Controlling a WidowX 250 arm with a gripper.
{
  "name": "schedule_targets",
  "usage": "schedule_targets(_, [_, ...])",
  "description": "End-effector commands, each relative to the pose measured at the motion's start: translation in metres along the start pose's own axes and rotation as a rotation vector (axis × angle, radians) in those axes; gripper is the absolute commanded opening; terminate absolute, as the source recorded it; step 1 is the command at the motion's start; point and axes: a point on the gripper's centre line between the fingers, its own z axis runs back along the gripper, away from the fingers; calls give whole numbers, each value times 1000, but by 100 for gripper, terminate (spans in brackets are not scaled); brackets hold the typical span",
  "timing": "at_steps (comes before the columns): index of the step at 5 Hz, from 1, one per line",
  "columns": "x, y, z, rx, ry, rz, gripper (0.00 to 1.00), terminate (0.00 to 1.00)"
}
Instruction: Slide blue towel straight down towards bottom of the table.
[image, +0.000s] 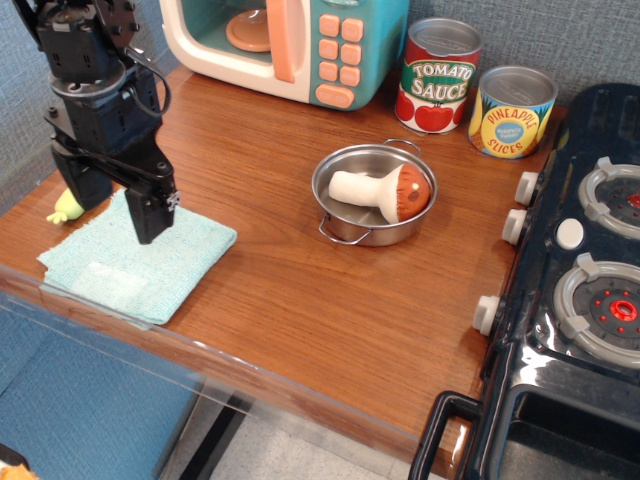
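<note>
The blue towel (140, 265) lies flat at the front left corner of the table (290, 280), its near edge close to the table's rounded front edge. My black gripper (118, 205) hangs over the towel's far edge, lifted off the cloth. Its two fingers (150, 215) stand apart with nothing between them, so it is open and empty.
A small yellow-green object (64, 205) lies just left of the gripper. A steel pot (372, 195) with a toy mushroom sits mid-table. A toy microwave (290, 45), a tomato sauce can (437, 75) and a pineapple can (512, 110) line the back. A black toy stove (580, 290) fills the right.
</note>
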Motion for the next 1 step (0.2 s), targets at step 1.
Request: schedule_targets(1, [-1,0,8,13,-21,0,100,100])
